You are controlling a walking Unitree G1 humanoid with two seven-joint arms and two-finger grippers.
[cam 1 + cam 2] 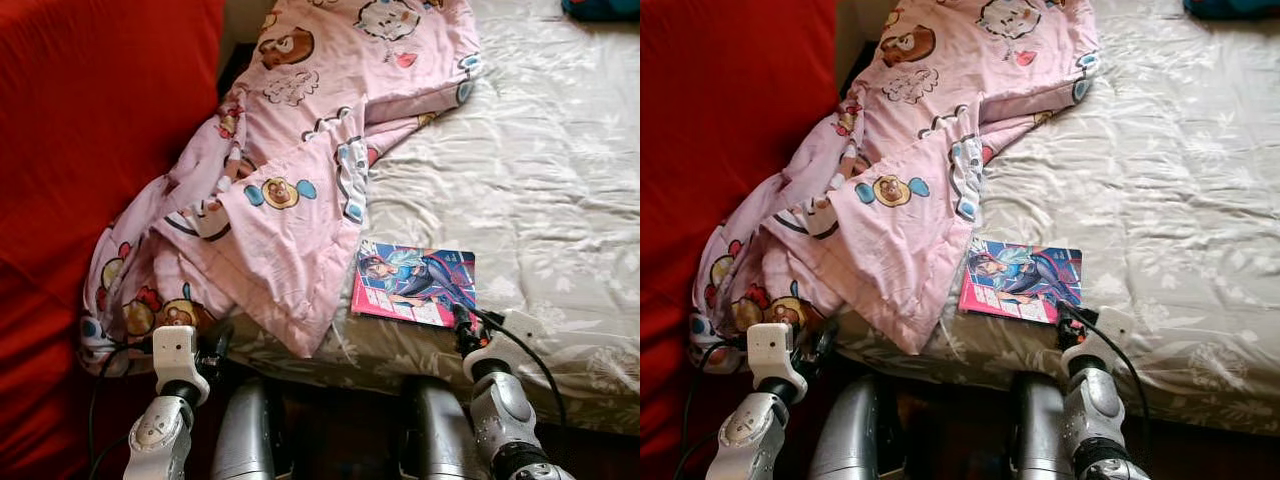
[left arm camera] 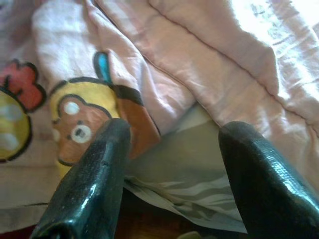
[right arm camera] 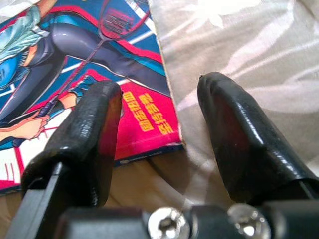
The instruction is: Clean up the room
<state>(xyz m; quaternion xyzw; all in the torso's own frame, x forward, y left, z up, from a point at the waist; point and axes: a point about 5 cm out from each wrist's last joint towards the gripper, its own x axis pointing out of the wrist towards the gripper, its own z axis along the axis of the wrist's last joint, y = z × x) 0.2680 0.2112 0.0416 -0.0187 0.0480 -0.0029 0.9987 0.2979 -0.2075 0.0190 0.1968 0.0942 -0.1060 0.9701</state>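
Note:
A pink cartoon-print blanket (image 1: pixel 290 170) lies crumpled over the left part of the bed and hangs off its near edge. A colourful comic book (image 1: pixel 415 284) lies flat on the grey floral sheet (image 1: pixel 540 180) near the bed's front edge. My right gripper (image 3: pixel 159 114) stands open just at the comic book's (image 3: pixel 75 55) near right corner, one finger over the cover, the other over the sheet. My left gripper (image 2: pixel 172 149) is open at the blanket's (image 2: pixel 164 55) hanging hem by the bed edge, holding nothing.
A large red cushion or sofa back (image 1: pixel 90 150) fills the left side beside the bed. A dark teal object (image 1: pixel 600 8) sits at the bed's far right corner. The bed's front edge (image 1: pixel 400 365) runs just before my arms.

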